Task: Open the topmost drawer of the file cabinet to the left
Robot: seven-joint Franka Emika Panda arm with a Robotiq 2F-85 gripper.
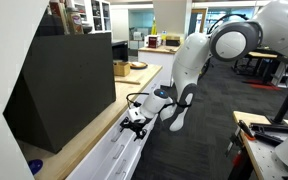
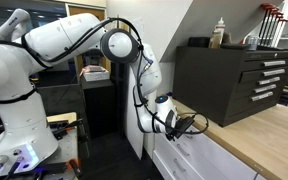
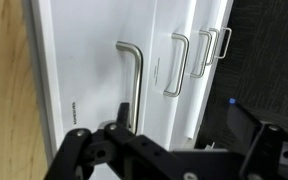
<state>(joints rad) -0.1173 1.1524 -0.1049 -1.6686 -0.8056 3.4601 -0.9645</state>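
The jaws are dark and mixed up with the black parts at the bottom of the wrist view, but they are spread wide open. The gripper (image 1: pixel 134 118) hangs low at the front edge of the file cabinet (image 1: pixel 119 155). In the wrist view a black bit of the gripper (image 3: pixel 119 128) sits right at the near end of a silver handle (image 3: pixel 132 75). I cannot tell if it touches the handle.

That handle belongs to the topmost drawer (image 3: pixel 89 60). It is the white strip just beside the wood top (image 3: pixel 4 90). The drawer looks shut, and its front sits flat with the other white fronts. More silver handles line up on the drawers past it.

There is a small line of dark writing (image 3: pixel 74 108) on the drawer front. It is too small to read. I see another small label on the next drawer front.

In both exterior views the white arm (image 2: pixel 84 35) bends down to the cabinet. A big black box (image 2: pixel 234 80) with grey drawer pulls stands on the wood top. A bottle (image 2: pixel 219 32) stands on top of the box.
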